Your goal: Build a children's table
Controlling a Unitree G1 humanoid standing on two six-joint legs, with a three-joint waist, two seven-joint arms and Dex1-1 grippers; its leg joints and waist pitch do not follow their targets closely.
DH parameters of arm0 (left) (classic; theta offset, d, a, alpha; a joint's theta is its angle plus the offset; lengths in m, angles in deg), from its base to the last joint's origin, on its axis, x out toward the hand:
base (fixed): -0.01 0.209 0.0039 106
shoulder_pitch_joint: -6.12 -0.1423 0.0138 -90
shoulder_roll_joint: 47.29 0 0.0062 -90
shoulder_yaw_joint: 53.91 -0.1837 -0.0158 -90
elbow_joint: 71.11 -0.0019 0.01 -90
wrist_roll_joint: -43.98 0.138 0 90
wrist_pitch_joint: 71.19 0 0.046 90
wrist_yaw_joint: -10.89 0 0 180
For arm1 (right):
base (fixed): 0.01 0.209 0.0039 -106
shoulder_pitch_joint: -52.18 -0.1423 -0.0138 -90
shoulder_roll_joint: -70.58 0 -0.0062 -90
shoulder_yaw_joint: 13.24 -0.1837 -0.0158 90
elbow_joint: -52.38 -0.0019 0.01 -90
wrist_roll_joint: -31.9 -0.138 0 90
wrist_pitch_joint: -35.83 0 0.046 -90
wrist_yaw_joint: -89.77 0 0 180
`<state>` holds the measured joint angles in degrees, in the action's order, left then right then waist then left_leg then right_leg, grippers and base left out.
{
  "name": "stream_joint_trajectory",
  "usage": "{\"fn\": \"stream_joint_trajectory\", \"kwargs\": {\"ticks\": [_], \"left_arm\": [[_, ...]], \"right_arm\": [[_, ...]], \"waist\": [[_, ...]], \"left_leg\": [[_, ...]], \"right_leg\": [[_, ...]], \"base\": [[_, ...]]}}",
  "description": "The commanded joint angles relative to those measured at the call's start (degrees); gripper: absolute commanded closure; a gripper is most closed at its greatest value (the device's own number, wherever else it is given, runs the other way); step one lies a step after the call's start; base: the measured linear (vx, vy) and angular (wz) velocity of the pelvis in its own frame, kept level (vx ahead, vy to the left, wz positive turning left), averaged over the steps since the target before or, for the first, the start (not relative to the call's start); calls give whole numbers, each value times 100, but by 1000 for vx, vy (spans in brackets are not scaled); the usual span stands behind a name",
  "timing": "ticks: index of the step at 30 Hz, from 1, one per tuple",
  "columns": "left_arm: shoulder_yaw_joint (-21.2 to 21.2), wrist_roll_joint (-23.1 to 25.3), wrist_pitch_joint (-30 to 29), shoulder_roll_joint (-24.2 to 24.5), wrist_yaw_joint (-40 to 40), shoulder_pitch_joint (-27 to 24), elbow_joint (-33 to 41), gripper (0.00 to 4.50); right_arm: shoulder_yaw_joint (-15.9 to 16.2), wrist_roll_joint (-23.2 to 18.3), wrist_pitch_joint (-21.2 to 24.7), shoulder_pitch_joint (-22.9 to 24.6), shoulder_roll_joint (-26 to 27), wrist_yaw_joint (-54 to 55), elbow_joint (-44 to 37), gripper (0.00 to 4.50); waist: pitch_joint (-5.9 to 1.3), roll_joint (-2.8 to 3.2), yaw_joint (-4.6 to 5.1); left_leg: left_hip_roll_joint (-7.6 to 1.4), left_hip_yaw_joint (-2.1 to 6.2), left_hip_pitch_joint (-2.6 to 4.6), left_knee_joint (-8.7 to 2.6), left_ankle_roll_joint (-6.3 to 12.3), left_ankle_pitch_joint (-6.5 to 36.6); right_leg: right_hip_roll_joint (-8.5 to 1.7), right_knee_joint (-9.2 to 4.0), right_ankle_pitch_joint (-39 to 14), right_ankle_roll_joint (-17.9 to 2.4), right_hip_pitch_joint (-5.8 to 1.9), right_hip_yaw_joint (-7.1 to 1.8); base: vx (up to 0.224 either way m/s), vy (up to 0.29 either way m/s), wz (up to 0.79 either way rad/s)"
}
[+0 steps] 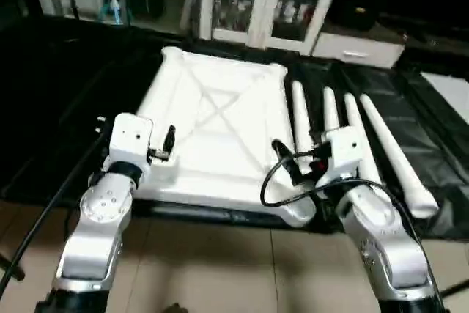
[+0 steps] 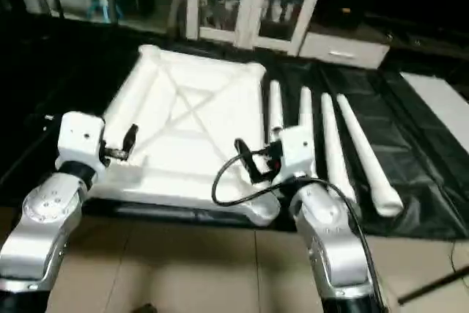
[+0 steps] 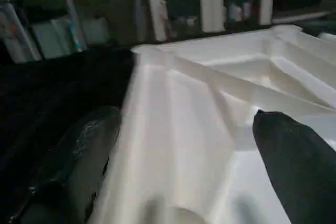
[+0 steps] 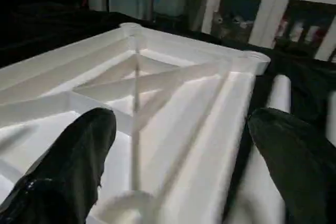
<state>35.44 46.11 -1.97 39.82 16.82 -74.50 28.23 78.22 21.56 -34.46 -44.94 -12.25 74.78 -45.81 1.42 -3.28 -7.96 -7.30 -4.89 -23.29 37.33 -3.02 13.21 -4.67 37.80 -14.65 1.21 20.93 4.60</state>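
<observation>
Our left gripper and right gripper gape empty over the upturned tabletop's near corners; four legs lie right; a careless reach could roll them off.

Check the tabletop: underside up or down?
Underside up. The tabletop shows its X-ribs and corner sockets facing the camera, lying flat on the black worktable.

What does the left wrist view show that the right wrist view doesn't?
Left wrist: the open left gripper at the left rim of the white plastic square table top. Right wrist: the open right gripper and a white tapered tube leg beside that top. Shared: the top's X-ribbed underside, black drape, white glass-door cabinet behind.
</observation>
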Motion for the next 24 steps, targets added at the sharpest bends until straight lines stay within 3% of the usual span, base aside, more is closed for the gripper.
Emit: {"fn": "stream_joint_trajectory", "kwargs": {"ticks": [1, 2, 4, 5, 6, 7, 8, 9, 10, 11, 12, 13, 14, 15, 16, 17, 18, 19, 20, 21, 22, 23, 24], "left_arm": [[-59, -68, -14, -31, 19, 44, 49, 0], [-53, -81, 6, -41, 23, 37, 58, 0], [-27, -84, 51, -84, -11, 1, 90, 0], [1, -88, 74, -137, -21, -51, 125, 0], [13, -92, 80, -159, -20, -73, 140, 0], [6, -98, 89, -172, -20, -104, 158, 0], [3, -98, 92, -176, -22, -113, 164, 0], [-9, -91, 111, -199, -35, -155, 191, 0], [-12, -85, 119, -210, -41, -167, 200, 0], [-24, -68, 112, -221, -61, -179, 218, 0], [-36, -57, 109, -223, -80, -186, 226, 0], [-45, -43, 107, -222, -96, -190, 227, 0], [-69, -4, 100, -203, -118, -189, 206, 0], [-80, 15, 107, -190, -117, -187, 197, 0], [-80, 33, 117, -190, -106, -187, 193, 0], [-80, 33, 117, -190, -106, -187, 193, 0], [-71, 43, 121, -191, -96, -182, 192, 0], [-40, 59, 124, -189, -85, -187, 203, 0], [-31, 64, 125, -189, -86, -196, 209, 0], [-28, 67, 124, -187, -90, -205, 214, 0], [-28, 68, 123, -191, -97, -218, 225, 0], [-32, 68, 121, -193, -105, -227, 234, 0], [-36, 67, 119, -191, -109, -233, 241, 0]], "right_arm": [[-200, 18, 58, -73, -34, 124, -9, 4], [-241, 1, 71, -84, -21, 148, -4, 4], [-325, -61, 142, -104, 1, 189, 5, 4], [-358, -89, 200, -117, -1, 209, 5, 4], [-346, -68, 223, -123, -26, 208, 1, 4], [-320, -47, 211, -123, -54, 185, -1, 4], [-314, -42, 207, -121, -60, 180, -2, 4], [-293, -28, 187, -111, -81, 168, -2, 4], [-293, -31, 182, -107, -81, 171, -1, 4], [-290, -18, 165, -102, -76, 182, -3, 4], [-289, -5, 158, -100, -70, 186, -4, 4], [-282, 5, 154, -101, -65, 188, -2, 4], [-234, 29, 158, -113, -64, 161, 10, 4], [-212, 40, 158, -117, -65, 155, 19, 4], [-200, 44, 165, -119, -67, 156, 21, 4], [-200, 44, 165, -119, -67, 156, 21, 4], [-154, 75, 146, -124, -101, 117, 24, 4], [-66, 79, 159, -132, -168, 3, 12, 4], [-41, 109, 132, -136, -196, -11, 15, 4], [-13, 178, 118, -148, -227, 16, 28, 4], [14, 211, 102, -153, -249, 8, 45, 4], [31, 228, 84, -156, -259, -5, 57, 4], [27, 218, 85, -156, -249, -5, 60, 4]], "waist": [[-220, -61, -103], [-196, -2, -100], [-173, 35, -57], [-157, 79, -34], [-146, 86, -15], [-44, 165, 93], [-47, 166, 114], [-28, 193, 144], [8, 218, 150], [-7, 240, 131], [-131, 172, 140], [-118, 107, 120], [-148, 44, 57], [-173, 4, 45], [-227, 3, 24], [-250, 37, 63], [-262, 18, 88], [-294, 36, 102], [-327, 45, 130], [-356, 52, 151], [-389, 21, 20], [-373, 81, 61], [-362, 128, 108]], "left_leg": [[-362, 50, 80, -572, -190, 816], [-403, -8, 114, -696, -192, 920], [-467, -24, 184, -782, -255, 1416], [-529, -31, 321, -852, -338, 2375], [-542, -29, 360, -873, -340, 2656], [-618, -229, 935, -754, -594, 3602], [-637, -242, 1054, -767, -598, 3881], [-769, -246, 1181, -868, -600, 4403], [-861, -232, 1148, -983, -623, 4654], [-730, -114, 583, -1292, -338, 4806], [-630, -147, 601, -1148, -181, 4285], [-446, -295, 568, -967, -80, 3260], [-400, -336, 356, -886, 48, 2041], [-378, -348, 305, -841, 122, 1601], [-361, -366, 348, -837, 258, 1024], [-391, -362, 512, -876, 362, 732], [-404, -348, 591, -871, 444, 597], [-393, -311, 654, -827, 697, 120], [-386, -254, 795, -751, 1076, -513], [-401, -191, 918, -705, 1334, -898], [73, -80, 292, -458, 2335, -1651], [76, 125, 291, -382, 2761, -2130], [43, 295, 441, -379, 2934, -2458]], "right_leg": [[-759, -676, -1178, 54, -211, -409], [-641, -718, -1732, -47, -180, -342], [-575, -737, -2092, -183, -152, -316], [-539, -798, -2603, -265, -131, -277], [-520, -824, -2714, -289, -142, -254], [-211, -993, -3146, -283, 222, -249], [-138, -1004, -3088, -333, 192, -168], [-54, -873, -2644, -394, 182, -66], [-38, -738, -2446, -384, 148, -28], [-194, -605, -2004, -235, -384, -22], [-358, -689, -1977, -215, -485, -136], [-551, -997, -2758, -256, -473, -259], [-614, -1075, -3061, -194, -688, -346], [-596, -1059, -2977, -175, -734, -362], [-482, -981, -2343, -317, -728, -318], [-323, -851, -1384, -614, -614, -233], [-253, -776, -886, -780, -567, -196], [-185, -626, 34, -1062, -565, -143], [-108, -495, 763, -1223, -480, -87], [-71, -406, 1020, -1284, -399, -51], [-112, -535, 1671, -880, -942, 118], [-102, -454, 1775, -672, -903, 222], [26, -387, 1501, -531, -806, 315]], "base": [[-83, -79, -12], [-44, -67, -9], [-22, -34, -5], [0, 0, 0], [0, 0, 0], [7, -7, -24], [24, 23, -54], [24, 23, -54], [46, 43, -71], [64, 23, -55], [64, 23, -55], [77, -7, -24], [88, -17, -14], [88, -17, -14], [114, -10, -4], [139, -4, 9], [139, -4, 9], [164, 3, 9], [204, 7, 10], [204, 7, 10], [189, 21, 39], [171, 22, 67], [171, 22, 67]]}}
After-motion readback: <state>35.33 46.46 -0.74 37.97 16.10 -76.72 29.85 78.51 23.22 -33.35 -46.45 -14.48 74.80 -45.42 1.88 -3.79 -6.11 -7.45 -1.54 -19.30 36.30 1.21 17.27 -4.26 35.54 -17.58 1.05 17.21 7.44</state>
